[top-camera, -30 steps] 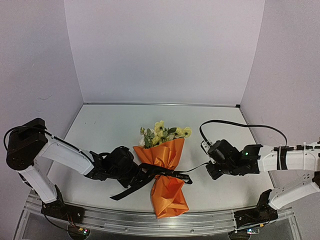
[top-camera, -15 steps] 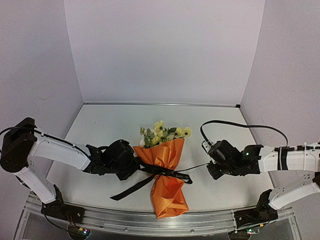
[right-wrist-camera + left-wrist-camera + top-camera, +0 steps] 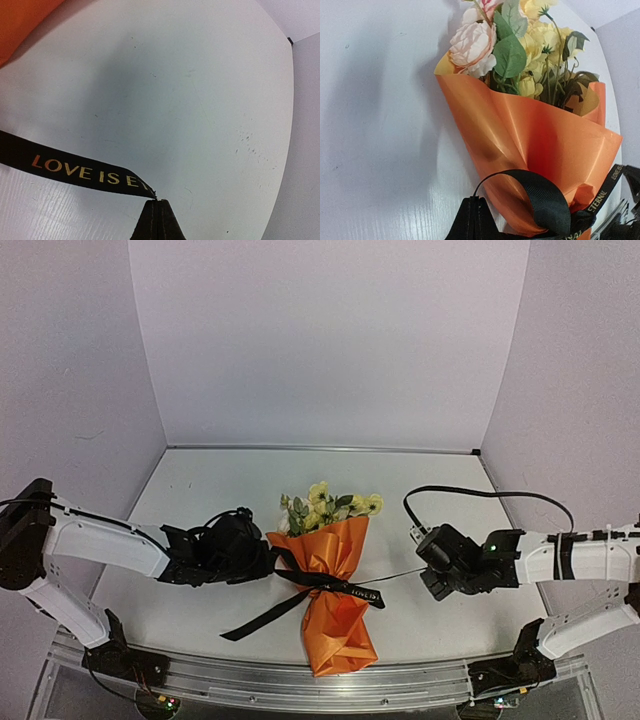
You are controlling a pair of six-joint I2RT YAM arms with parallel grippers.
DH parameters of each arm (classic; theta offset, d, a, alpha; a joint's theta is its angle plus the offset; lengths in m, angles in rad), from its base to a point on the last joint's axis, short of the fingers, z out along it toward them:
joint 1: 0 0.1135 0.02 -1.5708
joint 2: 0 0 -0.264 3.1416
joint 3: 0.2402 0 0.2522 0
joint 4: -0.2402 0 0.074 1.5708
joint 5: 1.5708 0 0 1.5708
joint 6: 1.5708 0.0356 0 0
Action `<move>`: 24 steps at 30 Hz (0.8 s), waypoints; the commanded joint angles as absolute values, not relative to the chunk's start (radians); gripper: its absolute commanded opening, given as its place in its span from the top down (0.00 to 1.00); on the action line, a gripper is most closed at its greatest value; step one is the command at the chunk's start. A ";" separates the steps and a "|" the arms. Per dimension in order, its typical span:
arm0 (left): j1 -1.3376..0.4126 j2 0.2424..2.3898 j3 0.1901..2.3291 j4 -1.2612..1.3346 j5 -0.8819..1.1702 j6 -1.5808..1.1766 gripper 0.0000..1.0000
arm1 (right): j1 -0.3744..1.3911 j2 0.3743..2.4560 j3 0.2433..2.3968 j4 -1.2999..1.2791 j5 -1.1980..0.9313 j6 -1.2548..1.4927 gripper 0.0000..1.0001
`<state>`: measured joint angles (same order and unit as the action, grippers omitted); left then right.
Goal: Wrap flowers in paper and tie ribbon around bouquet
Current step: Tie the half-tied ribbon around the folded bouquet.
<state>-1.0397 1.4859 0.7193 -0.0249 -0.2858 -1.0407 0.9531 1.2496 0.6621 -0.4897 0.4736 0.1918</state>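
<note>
The bouquet lies mid-table, its orange paper [image 3: 338, 612] cone pinched at the waist and the flowers [image 3: 325, 505] poking out of the far, wide end. The black ribbon [image 3: 335, 584] crosses that waist. My left gripper [image 3: 272, 562] sits just left of the cone, shut on a loop of ribbon [image 3: 547, 197] that arches up from its tips [image 3: 474, 201] beside the paper [image 3: 530, 135] and flowers [image 3: 517, 47]. Right of the bouquet, my right gripper [image 3: 422, 571] is shut on the ribbon's end; its lettered strip [image 3: 75, 170] runs taut from the tips [image 3: 157, 201] toward the paper [image 3: 20, 20].
A loose ribbon tail [image 3: 250, 624] trails down-left from the bouquet toward the front. An aluminium rail [image 3: 300, 682] runs along the table's near edge. The right arm's black cable [image 3: 480, 491] arcs above its wrist. Walls close the back and both sides.
My left gripper has shut on the ribbon loop and drawn slightly back and left of the cone. The right gripper has edged right, holding its end taut.
</note>
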 commanded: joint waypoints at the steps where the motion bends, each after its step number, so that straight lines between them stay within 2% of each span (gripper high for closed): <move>1: -1.041 1.505 0.775 0.029 -0.251 -0.839 1.00 | 0.950 1.272 0.695 -0.523 0.545 0.214 1.00; 8: -1.050 1.542 0.788 0.076 -0.216 -0.728 1.00 | 0.950 1.295 0.702 -0.544 0.581 0.253 1.00; 12: -1.050 1.549 0.779 0.096 -0.189 -0.694 1.00 | 0.951 1.328 0.718 -0.554 0.484 0.338 1.00; 24: -1.046 1.513 0.715 0.125 -0.168 -0.656 1.00 | 1.094 1.652 0.934 -0.452 0.381 0.475 1.00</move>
<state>-1.0462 1.5440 0.7406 0.0875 -0.1611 -0.6819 1.0582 1.5767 0.8408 -0.5060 0.4167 0.4066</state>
